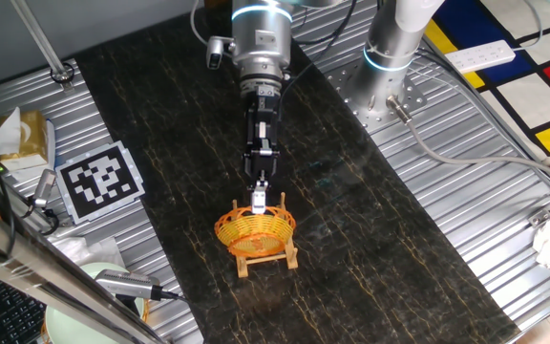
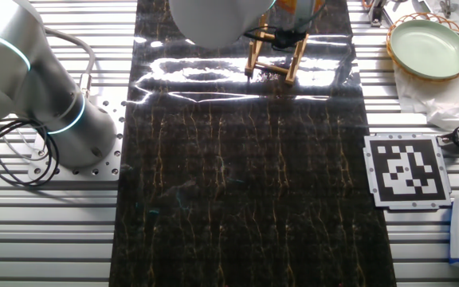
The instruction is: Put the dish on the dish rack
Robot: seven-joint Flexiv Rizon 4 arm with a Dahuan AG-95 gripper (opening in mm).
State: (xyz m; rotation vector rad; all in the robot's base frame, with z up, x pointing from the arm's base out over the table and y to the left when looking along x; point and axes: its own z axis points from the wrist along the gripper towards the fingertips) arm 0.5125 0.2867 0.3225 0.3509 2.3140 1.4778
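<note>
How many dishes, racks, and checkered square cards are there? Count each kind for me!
Orange woven dish: 1
Pale green plate: 1
Wooden dish rack: 1
Black-and-white marker card: 1
Total: 4

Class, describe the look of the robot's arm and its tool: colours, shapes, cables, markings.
The arm is silver-grey and cylindrical, with glowing cyan rings at its joints. Black cables loop beside it. Its tool is narrow and black, with pale fingertips.
</note>
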